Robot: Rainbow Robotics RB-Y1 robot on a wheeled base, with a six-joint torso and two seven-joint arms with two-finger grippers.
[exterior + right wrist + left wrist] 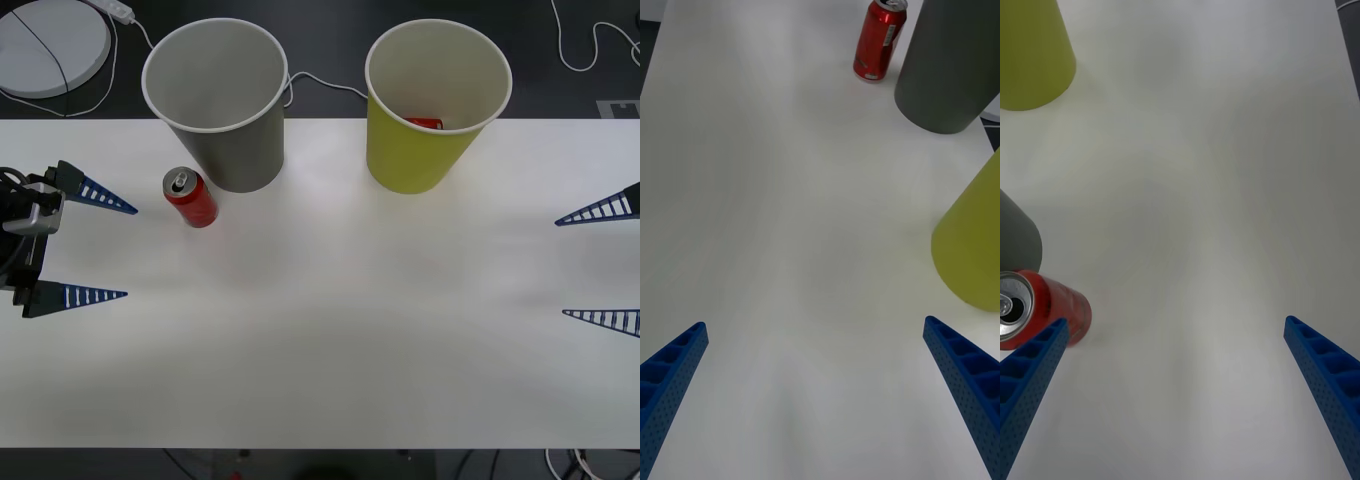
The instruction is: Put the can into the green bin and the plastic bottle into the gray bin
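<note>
The can [190, 197] is small and red with a silver top. It stands upright on the white table [330, 340], just left of the base of the gray bin [215, 100]. The green bin [435, 100] stands to the right of the gray one, and something red [425, 123] shows low inside it. My left gripper [130, 252] hovers open at the table's left side, short of the can [1037, 311]. My right gripper [561, 268] is open at the right edge, far from the can [880, 39]. The plastic bottle is out of view.
A white round disc [50, 45] and white cables [320, 85] lie on the dark surface behind the table. Both bins stand along the table's back edge. The table's front edge runs close to the bottom of the front view.
</note>
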